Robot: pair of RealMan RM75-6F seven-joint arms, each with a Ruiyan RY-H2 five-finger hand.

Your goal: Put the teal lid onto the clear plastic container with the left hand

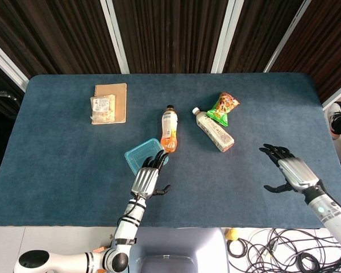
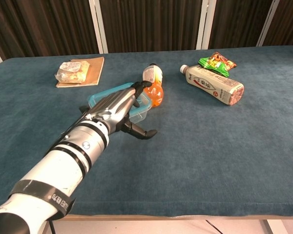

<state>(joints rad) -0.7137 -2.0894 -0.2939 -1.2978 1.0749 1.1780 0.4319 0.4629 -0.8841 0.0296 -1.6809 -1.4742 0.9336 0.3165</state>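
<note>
Both hands were seen empty, fingers apart. The left hand (image 2: 115, 108) lay with its fingertips over the right end of the teal lid (image 1: 140, 153), which sat seated on the clear plastic container (image 2: 139, 111) mid-worktop (image 1: 62, 170), beside the orange bottle (image 1: 169, 129); pressing seemed intended. The right hand (image 1: 288, 171) was held well apart.

Bright, even overhead light on both views; shadows are soft and faint, and everything looks sharp, without glare.
</note>
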